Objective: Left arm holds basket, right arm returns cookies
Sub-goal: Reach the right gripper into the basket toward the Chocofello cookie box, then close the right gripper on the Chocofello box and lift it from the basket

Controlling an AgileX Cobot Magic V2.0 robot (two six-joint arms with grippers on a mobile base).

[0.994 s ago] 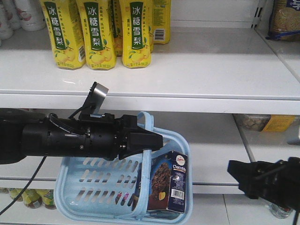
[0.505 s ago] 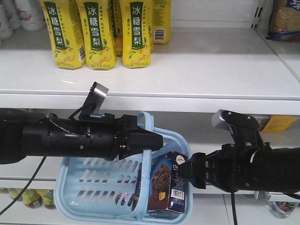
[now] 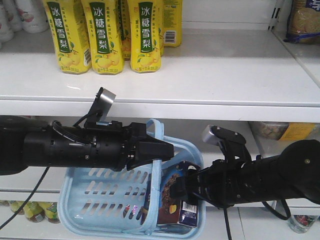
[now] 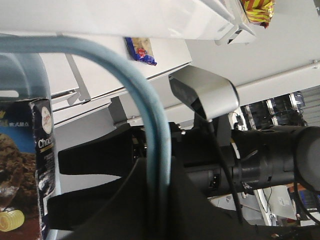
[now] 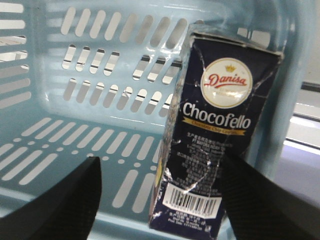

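Right wrist view: right gripper (image 5: 159, 160) is spread wide. One black finger (image 5: 55, 200) sits low left over the basket floor, well apart from the cookies box. The other finger (image 5: 260, 195) sits low right and overlaps the box's lower right edge. Contact there: cannot tell. Nothing is pinched.

Cookies box (image 5: 220, 130) stands between the two fingers, inside the basket (image 5: 100, 75), at its right end against the end wall, with its top tilted slightly to the right. The narrow side faces the camera: round red-and-white logo, white "Chocofello" lettering, barcode at the bottom. The cardboard is creased.

Left wrist view: left gripper (image 4: 165, 210) is pressed together on the hoop handle (image 4: 152, 120), which runs down into the black jaws. The cookies box is at the far left of the frame. The right arm (image 4: 260, 160) lies across behind the handle.

Front view: left arm (image 3: 65, 147) reaches in horizontally from the left, with the silver-white tab (image 3: 106, 97) on top and its wedge tip at the handle. The basket hangs below it. The right arm enters from the right, its tip past the basket's right rim, over the middle of the box.

Behind: white shelf (image 3: 225, 70) with yellow-labelled drink bottles (image 3: 102, 35) upper left, and a packet (image 3: 304, 20) top right.
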